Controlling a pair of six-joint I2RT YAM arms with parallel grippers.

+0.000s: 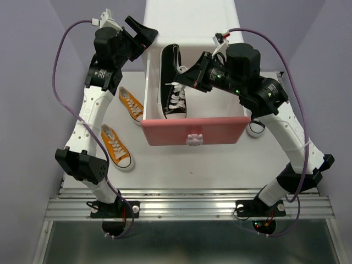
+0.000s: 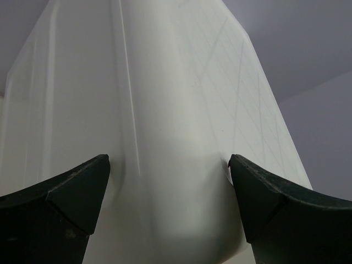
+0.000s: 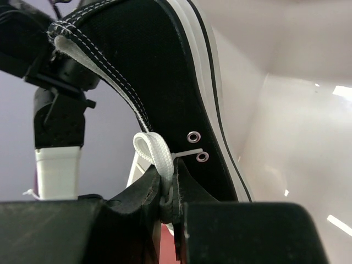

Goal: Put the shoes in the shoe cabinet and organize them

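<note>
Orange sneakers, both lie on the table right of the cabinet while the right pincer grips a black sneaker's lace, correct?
No: the top external view shows both orange sneakers on the table left of the cabinet. The right pincer does grip the lace of the black sneaker.
</note>
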